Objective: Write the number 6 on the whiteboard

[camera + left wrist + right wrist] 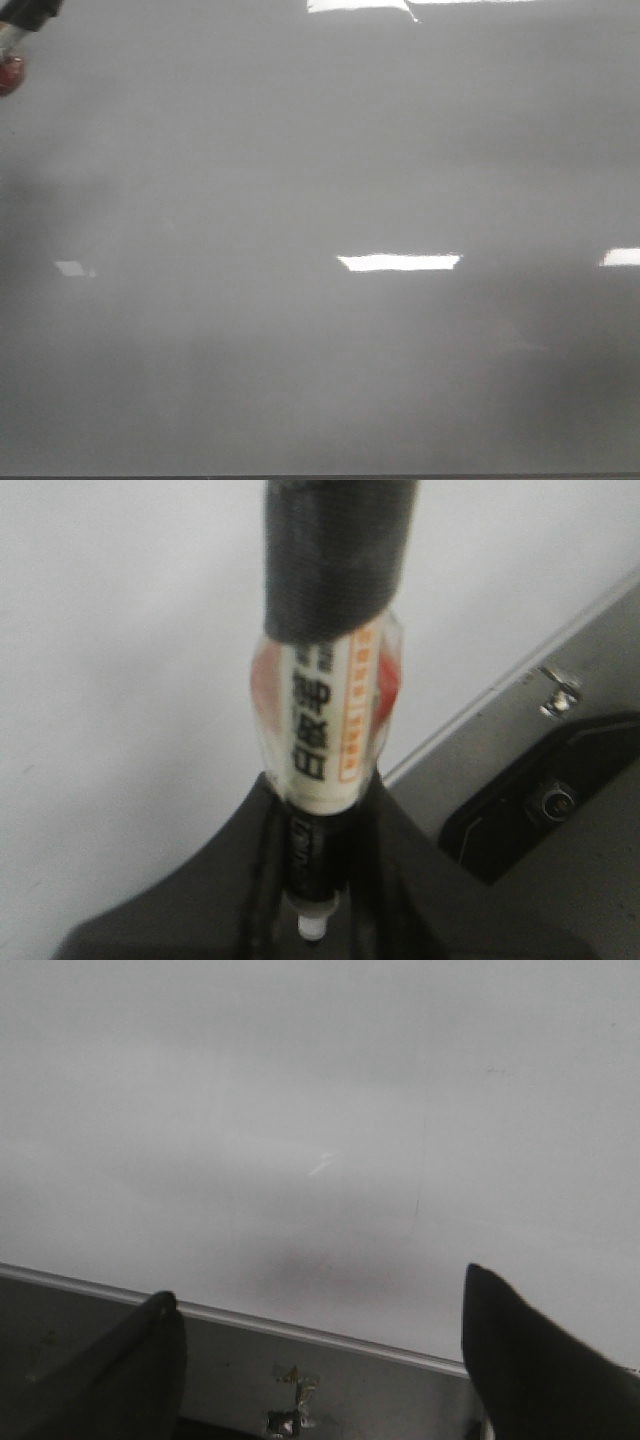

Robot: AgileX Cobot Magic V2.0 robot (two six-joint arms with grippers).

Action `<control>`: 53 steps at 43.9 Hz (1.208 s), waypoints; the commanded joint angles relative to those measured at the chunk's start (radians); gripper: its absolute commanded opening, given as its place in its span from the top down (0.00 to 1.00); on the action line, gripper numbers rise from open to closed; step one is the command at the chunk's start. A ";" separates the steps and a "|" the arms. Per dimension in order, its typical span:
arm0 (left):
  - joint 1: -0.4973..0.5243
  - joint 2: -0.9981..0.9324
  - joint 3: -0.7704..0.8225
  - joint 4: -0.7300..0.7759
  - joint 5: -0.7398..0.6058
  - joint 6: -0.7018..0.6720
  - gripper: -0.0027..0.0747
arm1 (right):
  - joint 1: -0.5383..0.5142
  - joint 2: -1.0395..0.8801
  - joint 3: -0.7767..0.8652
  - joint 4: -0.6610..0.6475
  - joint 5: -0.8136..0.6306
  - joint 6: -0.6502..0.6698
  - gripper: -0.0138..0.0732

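The whiteboard (320, 150) fills the front view, glossy pale grey, and no number 6 shows on it in any view. My left gripper (322, 805) is shut on a marker (325, 720) with a white and orange label and a black wrapped end. This marker is held over the whiteboard (120, 630) near the board's edge. In the front view only a dark bit of the left gripper (25, 12) and the marker's red part (10, 72) show at the top left corner. My right gripper (320, 1360) hangs open and empty over the near edge of the whiteboard (300, 1080).
White glare patches (400, 262) lie on the board. A thin metal rim (300, 1328) borders it, with a grey surface and a small metal bracket (290, 1405) beyond. A black housing (560, 790) sits off the board past its rim.
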 commanded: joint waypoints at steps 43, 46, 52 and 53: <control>-0.552 0.148 -0.150 -0.068 -0.031 0.215 0.99 | 0.520 0.264 -0.215 0.409 0.047 -0.826 0.16; -0.552 0.148 -0.150 -0.068 -0.031 0.215 0.99 | 0.529 0.280 -0.222 0.410 0.032 -0.826 0.16; -0.552 0.148 -0.150 -0.068 -0.031 0.215 0.99 | 0.531 0.303 -0.234 0.411 0.023 -0.826 0.17; -0.552 0.148 -0.150 -0.068 -0.031 0.215 0.99 | 0.531 0.305 -0.234 0.411 0.020 -0.826 0.19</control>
